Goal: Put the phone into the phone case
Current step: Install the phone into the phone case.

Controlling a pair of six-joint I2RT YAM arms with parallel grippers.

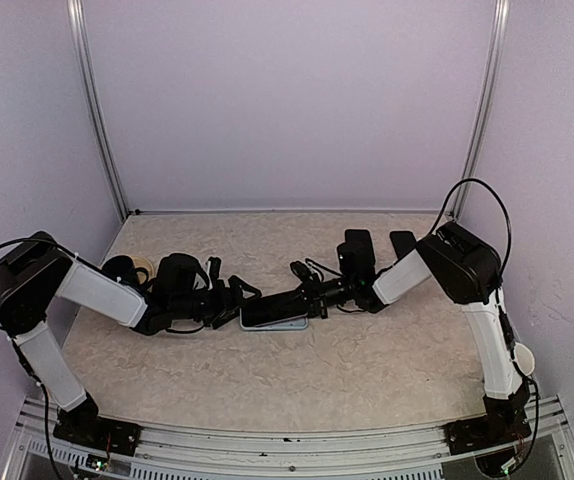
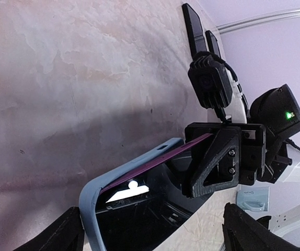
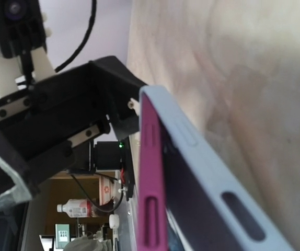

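Observation:
The phone (image 2: pixel 139 212), with a dark screen and a purple edge (image 3: pixel 152 198), lies tilted in the light blue phone case (image 2: pixel 90 198) on the table. Its near end sits in the case's corner, and one long edge stands away from the case wall (image 3: pixel 202 157). In the top view the phone (image 1: pixel 272 310) rests over the case (image 1: pixel 279 325) at mid table. My right gripper (image 1: pixel 305 290) is shut on the phone's far end, its fingers (image 2: pixel 218 162) clamped over the purple edge. My left gripper (image 2: pixel 152 232) is open, one finger on each side of the case's near end.
Two dark flat phones or cases (image 1: pixel 357 245) (image 1: pixel 402 243) lie at the back right. A tape roll (image 1: pixel 132 268) sits by my left arm. A small pale blue item (image 2: pixel 252 198) lies beyond the right gripper. Walls close the table on three sides.

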